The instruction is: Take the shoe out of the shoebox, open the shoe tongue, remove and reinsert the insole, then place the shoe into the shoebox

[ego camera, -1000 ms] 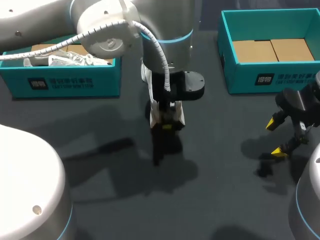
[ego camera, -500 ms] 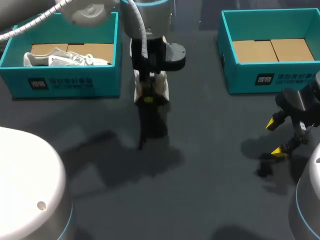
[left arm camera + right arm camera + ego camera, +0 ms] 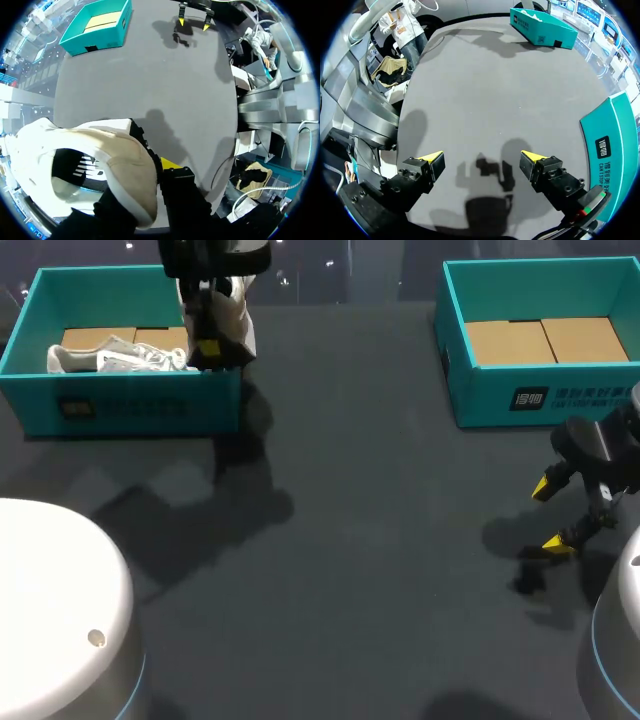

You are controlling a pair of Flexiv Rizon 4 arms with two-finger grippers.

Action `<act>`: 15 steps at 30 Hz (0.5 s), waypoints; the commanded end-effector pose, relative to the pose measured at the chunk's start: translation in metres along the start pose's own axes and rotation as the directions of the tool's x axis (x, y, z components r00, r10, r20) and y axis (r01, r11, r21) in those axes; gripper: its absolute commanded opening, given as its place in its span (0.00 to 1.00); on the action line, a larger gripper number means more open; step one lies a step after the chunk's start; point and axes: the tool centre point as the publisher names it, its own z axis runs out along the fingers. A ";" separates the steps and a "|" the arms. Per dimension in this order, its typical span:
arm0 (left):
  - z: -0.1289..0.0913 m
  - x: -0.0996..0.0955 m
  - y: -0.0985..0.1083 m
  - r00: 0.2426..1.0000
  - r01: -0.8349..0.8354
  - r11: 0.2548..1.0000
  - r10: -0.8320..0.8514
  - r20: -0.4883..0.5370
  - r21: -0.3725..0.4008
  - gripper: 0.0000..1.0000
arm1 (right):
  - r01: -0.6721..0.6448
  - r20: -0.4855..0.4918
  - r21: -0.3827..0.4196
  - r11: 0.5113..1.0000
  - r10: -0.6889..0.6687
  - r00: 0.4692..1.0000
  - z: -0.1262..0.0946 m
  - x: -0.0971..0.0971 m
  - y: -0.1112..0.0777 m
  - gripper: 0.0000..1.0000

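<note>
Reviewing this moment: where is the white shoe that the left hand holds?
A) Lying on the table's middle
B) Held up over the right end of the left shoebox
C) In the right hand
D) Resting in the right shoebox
B: the head view shows the left hand gripping the white shoe above the left shoebox; the right hand is open and empty.

Dark grey tabletop [image 3: 380, 540], matte, with shadows across the middle. Bearing two open teal shoeboxes, well apart along the far side: left shoebox [image 3: 130, 408] toward one corner, right shoebox [image 3: 490, 390] toward the other.
</note>
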 end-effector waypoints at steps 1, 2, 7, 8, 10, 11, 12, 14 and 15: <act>0.001 0.005 0.008 1.000 -0.001 1.000 0.001 0.012 0.014 0.00 | -0.001 0.002 0.002 1.000 0.001 1.000 0.000 0.001 0.000 1.00; 0.001 0.005 0.008 1.000 -0.001 1.000 0.001 0.012 0.014 0.00 | -0.001 0.002 0.002 1.000 0.001 1.000 0.000 0.001 0.000 1.00; 0.002 -0.015 0.018 1.000 -0.005 0.999 0.006 -0.023 0.032 0.00 | -0.001 0.002 0.002 1.000 0.001 1.000 0.000 0.001 0.000 1.00; 0.001 -0.023 0.023 1.000 0.001 0.999 0.000 -0.029 0.034 0.00 | -0.001 0.002 0.002 1.000 0.001 1.000 0.000 0.001 0.000 1.00; 0.000 -0.038 0.035 0.999 0.034 0.999 -0.033 -0.023 0.022 0.00 | -0.001 0.002 0.002 1.000 0.001 1.000 0.000 0.001 0.000 1.00; -0.001 -0.046 0.041 0.998 0.058 0.998 -0.058 -0.019 0.010 0.00 | -0.001 0.002 0.002 1.000 0.001 1.000 0.000 0.001 0.000 1.00; -0.002 -0.053 0.048 0.997 0.068 0.998 -0.067 -0.026 0.010 0.00 | -0.001 0.002 0.002 1.000 0.001 1.000 0.000 0.001 0.000 1.00; -0.004 -0.064 0.063 0.995 0.103 0.995 -0.103 -0.004 -0.011 0.00 | -0.001 0.002 0.002 1.000 0.001 1.000 0.000 0.001 0.000 1.00; -0.005 -0.070 0.070 0.994 0.108 0.994 -0.108 -0.009 -0.012 0.00 | -0.001 0.002 0.002 1.000 0.001 1.000 0.000 0.001 0.000 1.00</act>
